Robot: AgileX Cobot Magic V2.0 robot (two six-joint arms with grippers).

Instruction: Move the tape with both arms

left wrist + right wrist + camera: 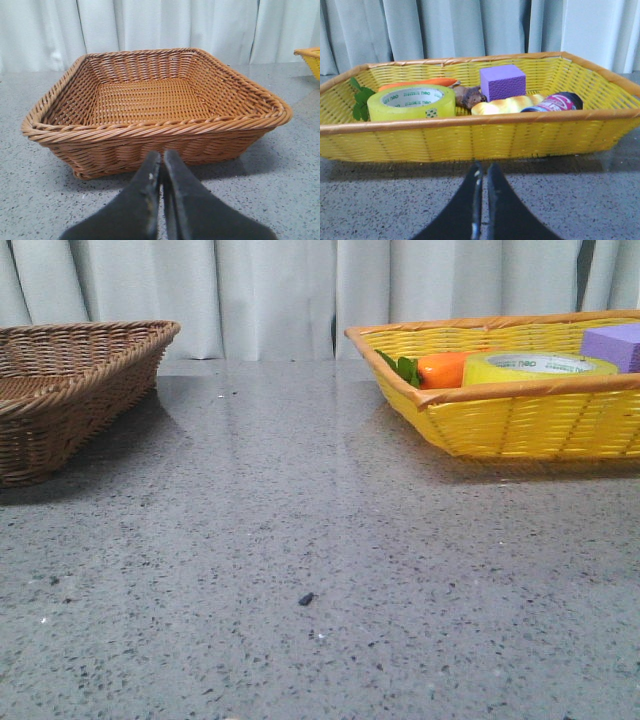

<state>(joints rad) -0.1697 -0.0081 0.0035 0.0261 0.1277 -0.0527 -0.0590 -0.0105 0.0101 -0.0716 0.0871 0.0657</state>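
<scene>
The tape [538, 368] is seen lying flat in the yellow wicker basket [520, 420] toward the far right corner of the bench, just beside a toy carrot [450, 369] and apart from a purple block [502, 82]; a yellow bread-like toy [507, 104] and a dark can [555, 102] are also held in that basket. The empty brown wicker basket [150, 127] is set at the far left edge.

The right gripper [481, 175] is held low before the yellow basket with its jaws closed, or all but closed, and nothing gripped. The left gripper [161, 160] is likewise closed and empty, facing the brown basket.

No step appears to have been started. For the pick-up to be done well, the right jaws would need to be opened wide, raised over the rim, and brought down across the roll's wall, one finger inside the core, so that the carrot is not disturbed. A grip near one side would be preferred, leaving free wall for the left gripper at the handover, likely mid-bench.
</scene>
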